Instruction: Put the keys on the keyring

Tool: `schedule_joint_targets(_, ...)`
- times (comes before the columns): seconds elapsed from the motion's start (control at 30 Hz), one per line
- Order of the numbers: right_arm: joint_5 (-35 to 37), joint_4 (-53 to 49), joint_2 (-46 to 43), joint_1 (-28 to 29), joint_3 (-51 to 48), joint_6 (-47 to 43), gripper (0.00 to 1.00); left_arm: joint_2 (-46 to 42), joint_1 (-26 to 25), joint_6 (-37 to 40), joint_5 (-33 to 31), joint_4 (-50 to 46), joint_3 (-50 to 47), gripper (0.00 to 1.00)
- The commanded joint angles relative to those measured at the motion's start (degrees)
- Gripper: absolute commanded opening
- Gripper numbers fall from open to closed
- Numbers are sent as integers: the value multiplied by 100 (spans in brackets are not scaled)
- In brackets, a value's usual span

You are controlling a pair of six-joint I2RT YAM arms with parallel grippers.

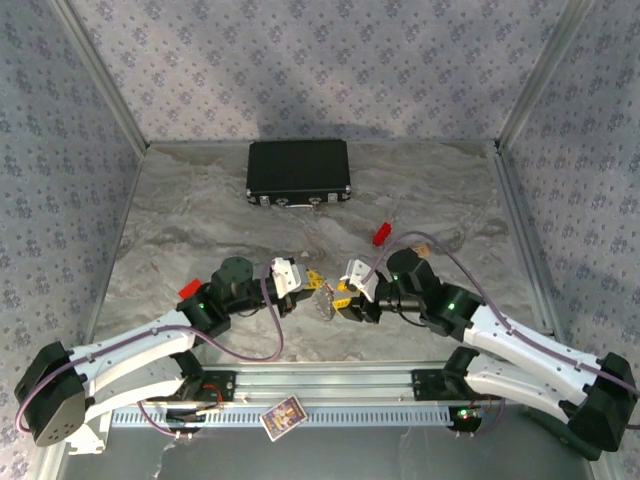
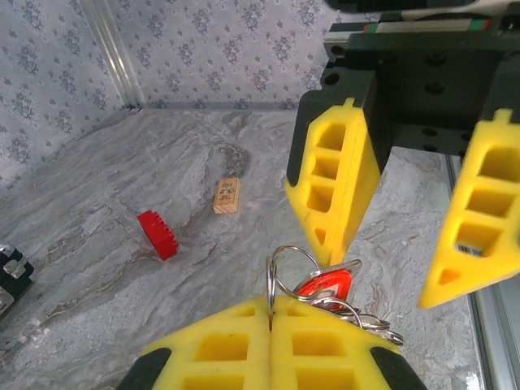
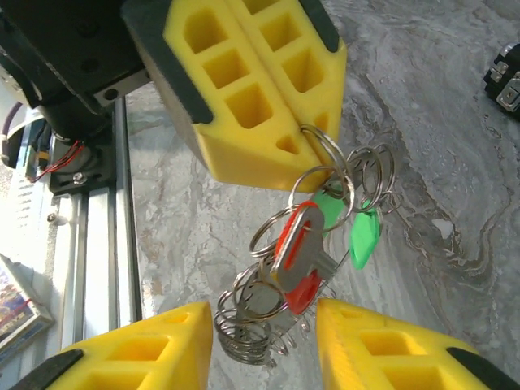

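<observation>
Well, starting on my left, the left gripper (image 2: pixel 270 315) has its yellow fingers pressed together, clamped on the thin silvery metal keyring (image 3: pixel 328 153), which sits between the two arms. I see a tiny red-headed key (image 3: pixel 294 248) and green-headed keys (image 3: pixel 366 237) dangling from it among more silver loops. Just right of the bunch, the right gripper (image 3: pixel 264 318) holds its fingers apart, one on each side of the lowest loops. Farther right and back, a small red toothed block (image 1: pixel 381 234) and a tan wooden block (image 2: pixel 227 196) lie on the grey marbled table (image 1: pixel 200 220).
</observation>
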Motion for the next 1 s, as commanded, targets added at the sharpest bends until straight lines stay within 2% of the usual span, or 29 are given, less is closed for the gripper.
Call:
schedule_joint_targets(0.0, 230, 269, 118, 56, 77, -350, 34, -18, -34, -24, 62, 298, 100, 0)
schedule_joint_targets(0.1, 382, 341, 140, 65, 102, -418, 30, -23, -24, -23, 64, 311, 92, 0)
schedule_joint_targets(0.37, 430, 571, 114, 74, 138, -431, 26, -38, -31, -33, 47, 342, 30, 0)
schedule_joint_targets(0.63, 462, 547, 162, 70, 182, -547, 5, -78, -30, -30, 63, 352, 21, 0)
schedule_joint_targets(0.73, 570, 340, 174, 54, 186, -714, 0, -87, -28, -37, 94, 377, 6, 0)
schedule_joint_targets(0.97, 572, -153, 380, -104, 225, -1059, 0, -101, -27, -29, 227, 471, -5, 0)
